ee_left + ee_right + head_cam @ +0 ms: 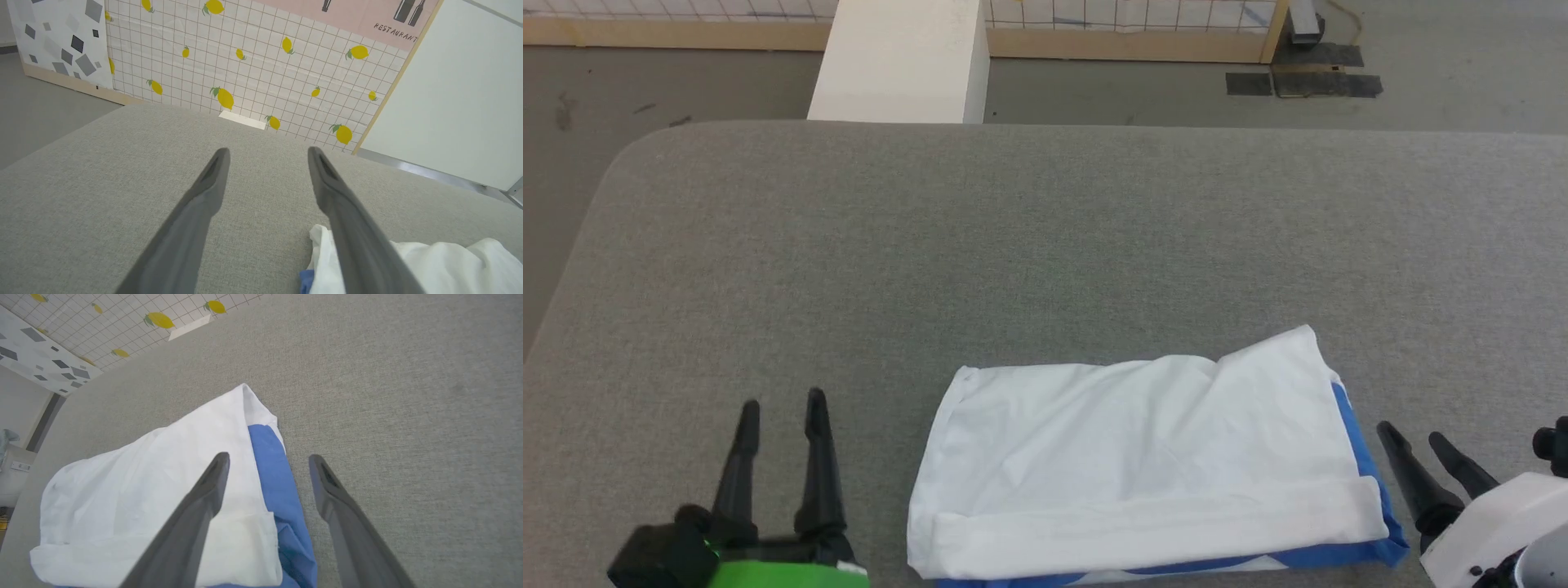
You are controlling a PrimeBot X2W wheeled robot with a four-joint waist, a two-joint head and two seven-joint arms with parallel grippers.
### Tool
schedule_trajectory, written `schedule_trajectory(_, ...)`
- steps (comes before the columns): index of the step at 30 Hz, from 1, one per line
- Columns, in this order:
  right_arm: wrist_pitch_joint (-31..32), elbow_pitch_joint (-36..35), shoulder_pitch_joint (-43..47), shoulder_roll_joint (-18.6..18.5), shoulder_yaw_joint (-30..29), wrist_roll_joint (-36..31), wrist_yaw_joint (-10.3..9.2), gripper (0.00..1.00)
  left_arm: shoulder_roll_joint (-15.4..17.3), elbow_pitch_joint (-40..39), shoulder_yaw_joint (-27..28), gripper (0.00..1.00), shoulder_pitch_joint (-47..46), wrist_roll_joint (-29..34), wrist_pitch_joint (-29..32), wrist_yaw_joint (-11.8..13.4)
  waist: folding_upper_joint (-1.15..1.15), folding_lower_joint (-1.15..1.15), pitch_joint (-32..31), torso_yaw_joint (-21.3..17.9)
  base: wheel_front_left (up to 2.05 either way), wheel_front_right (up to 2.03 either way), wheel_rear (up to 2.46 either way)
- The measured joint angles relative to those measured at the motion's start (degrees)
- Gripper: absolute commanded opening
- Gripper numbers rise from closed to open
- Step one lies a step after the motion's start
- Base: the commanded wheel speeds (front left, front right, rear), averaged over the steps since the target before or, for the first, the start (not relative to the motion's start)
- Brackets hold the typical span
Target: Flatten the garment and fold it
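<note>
Garment [1143, 457]: folded on desk [1045, 245] (blue edges showing).
Left claw [783, 400]: we see it spread wide.
Right claw [1410, 432]: spread wide, empty.

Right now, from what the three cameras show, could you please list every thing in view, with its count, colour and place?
Garment: one, white with blue edges, folded, on the table's near side.
Table: one, grey fabric top, under the garment.
Box: one, white, beyond the table's far edge.
Wall panel: one, white grid with yellow lemons, behind the table.
Floor: grey, around the table.
Mats: a few, dark, on the floor at far right.
Left gripper: one, dark fingers, open, left of the garment, apart from it.
Right gripper: one, dark fingers, open, beside the garment's blue right edge.
</note>
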Motion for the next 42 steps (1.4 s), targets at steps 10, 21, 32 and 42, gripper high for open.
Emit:
schedule_trajectory(10, 1.21, 9.07, -3.98, -2.76, 2.27, -2.58, 0.0, 1.0, -4.76, 3.16, 3.57, 1.0, 1.17, 3.67, 0.0, -6.81, 0.0, 0.0, 1.06, 2.74, 0.0, 0.0, 0.0)
schedule_trajectory(21, 4.21, 16.21, -6.58, -7.44, 6.8, -2.27, -0.01, 1.0, -5.94, 5.16, 3.65, 1.0, 1.02, 5.65, 0.0, -9.44, 0.0, 0.0, 2.56, 5.52, 0.0, 0.0, 0.0)
schedule_trajectory(32, 4.48, 21.25, -9.44, -6.34, 6.2, -3.0, 0.02, 0.0, -6.08, 7.47, 3.7, 1.0, 1.03, 5.89, 0.0, -10.34, 0.0, 0.0, 0.61, 5.07, 0.0, 0.0, 0.0)
schedule_trajectory(42, 2.54, 22.23, -10.59, -9.12, -6.36, -6.13, 0.03, 0.0, -6.15, 9.35, 2.89, 1.0, 1.1, 6.21, 0.0, -10.74, 0.0, 0.0, -1.24, 2.66, 0.0, 0.0, 0.0)
